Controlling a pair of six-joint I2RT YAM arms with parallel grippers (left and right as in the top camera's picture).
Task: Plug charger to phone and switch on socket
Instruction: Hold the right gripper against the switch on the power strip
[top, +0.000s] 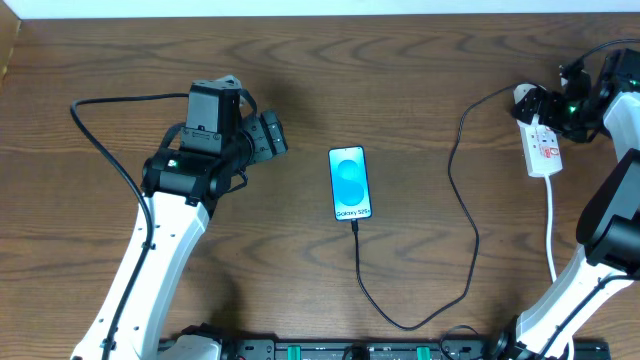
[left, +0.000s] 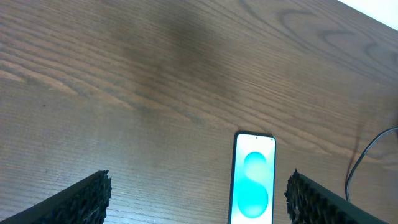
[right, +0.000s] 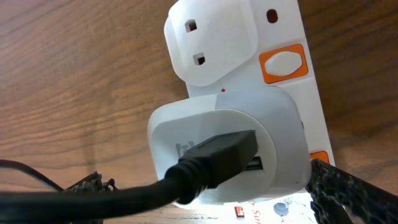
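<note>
- Layout shows whole only from overhead: the phone (top: 349, 183) lies flat in the middle of the tabletop (top: 300, 60), screen up. The screen is pale blue with deeper blue circles and dark "Galaxy S25" lettering. The socket (top: 543, 148) lies far to the right, well apart from it.
- From overhead, the thin black charger (top: 468, 215) meets the phone's near edge, loops toward the front of the tabletop, then climbs to the socket's far end.
- Socket detail comes only from the right wrist view: a white adapter (right: 273, 124) sits in the strip with a black plug (right: 221, 152) pushed into it. An orange switch (right: 283, 64) lies beside the empty outlet; whether it is on cannot be told. A second orange patch is partly cut off.
- On the right gripper (right: 205, 174) the fingers (right: 351, 190) are spread with the adapter between them. One stands clear of it; contact on the other side is hard to judge.
- On the left gripper (left: 198, 199) the fingers are wide apart, holding nothing. The phone's upper part shows between them, its lower end cut by the frame.
- From overhead, the right gripper's tips blur into dark hardware.
</note>
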